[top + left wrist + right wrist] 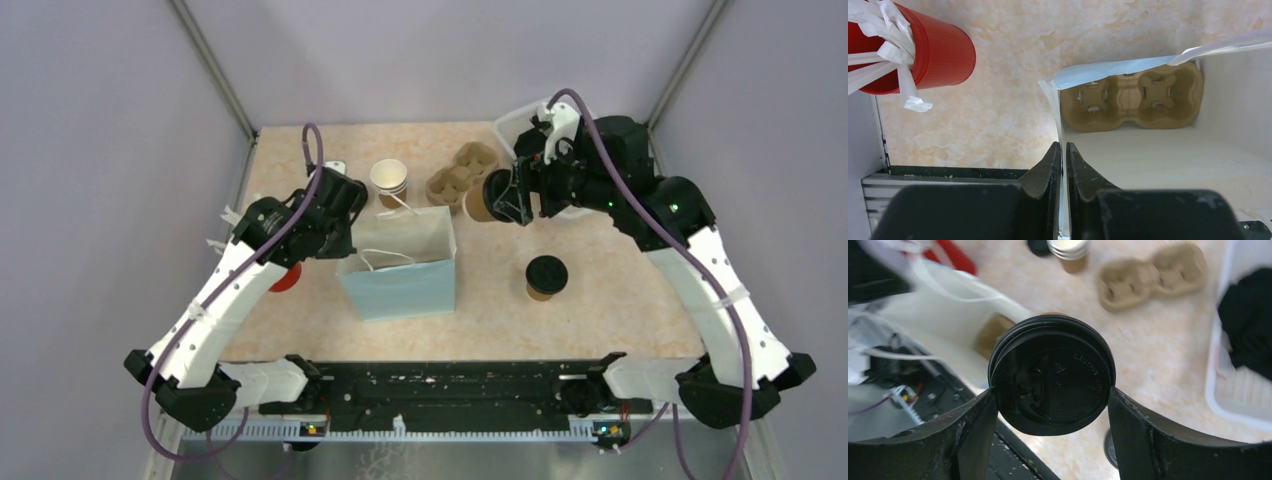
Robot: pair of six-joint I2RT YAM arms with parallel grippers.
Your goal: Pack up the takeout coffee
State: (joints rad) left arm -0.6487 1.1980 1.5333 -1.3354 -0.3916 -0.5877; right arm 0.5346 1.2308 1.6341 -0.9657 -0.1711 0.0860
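One takeout coffee cup (481, 207), kraft brown with a black lid (1052, 372), hangs tilted above the table just right of the bag, and my right gripper (1052, 391) is shut on it across the lid's rim. A second lidded cup (546, 277) stands on the table in front of it. The light-blue paper bag (400, 270), white inside, stands open at the middle. My left gripper (1064, 146) is shut on the bag's left wall (1054, 107). Inside the bag lies a brown cardboard carrier (1130, 97).
A second carrier (462, 178) and a stack of open paper cups (389, 180) sit behind the bag. A red cup of white sticks (933, 52) stands left of the bag under my left arm. A white bin (1235, 385) holding something black is at the back right.
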